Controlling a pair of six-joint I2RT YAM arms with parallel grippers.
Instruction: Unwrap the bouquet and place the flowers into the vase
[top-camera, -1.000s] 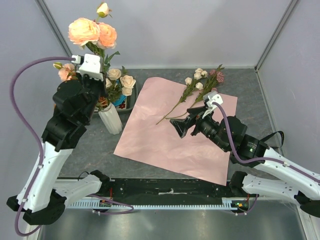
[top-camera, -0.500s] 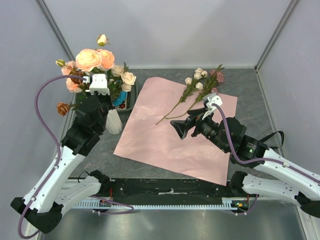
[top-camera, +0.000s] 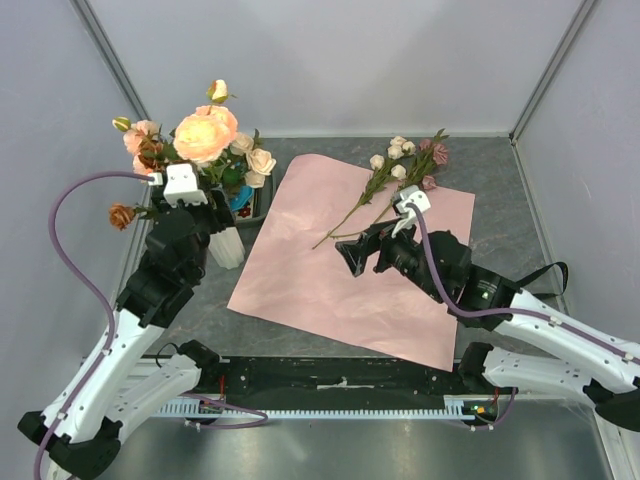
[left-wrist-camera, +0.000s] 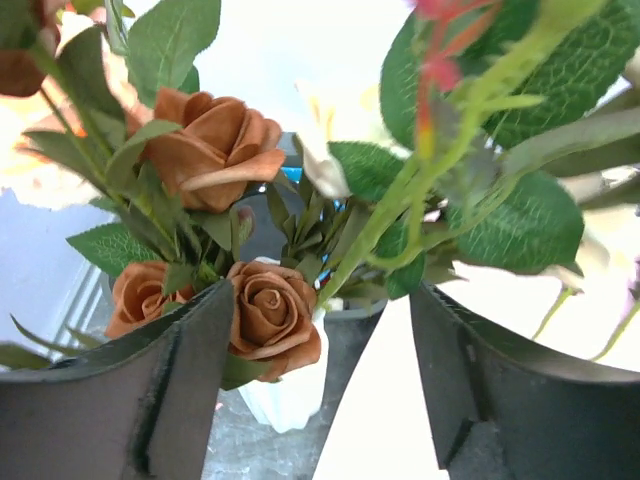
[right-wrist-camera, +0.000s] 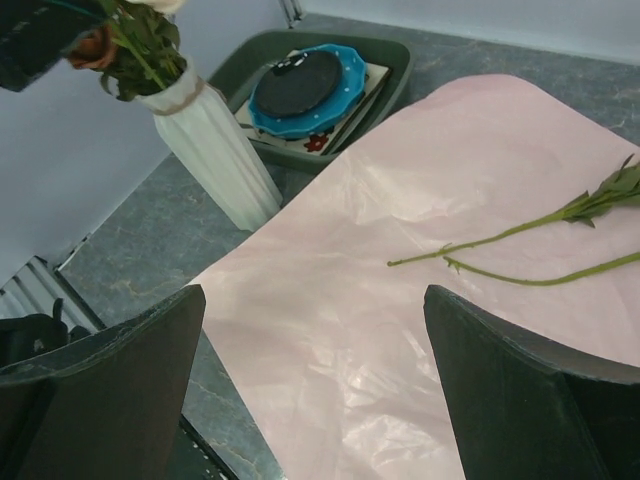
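Vase: tall, narrow, white, vertically ribbed, upright at the left edge of the table, just beside a dark tray.

Flowers in the vase: artificial roses with layered fabric petals in peach, cream and rust-brown, on green stems with serrated leaves. Blooms overlap, so the count is unclear.

Loose stems: two, thin and green, lying crossed on the far right part of the pink paper sheet. They carry small cream and mauve heads.

Paper: one smooth, faintly glossy sheet, flat.

Tray: rounded rectangle holding one blue-rimmed round disc.

Left gripper: jaws well apart around the stems above the vase, gripping nothing.

Right gripper: jaws fully spread, empty, above the paper near the loose stems.

Table: mottled grey, stone-like. Walls: plain pale grey panels.
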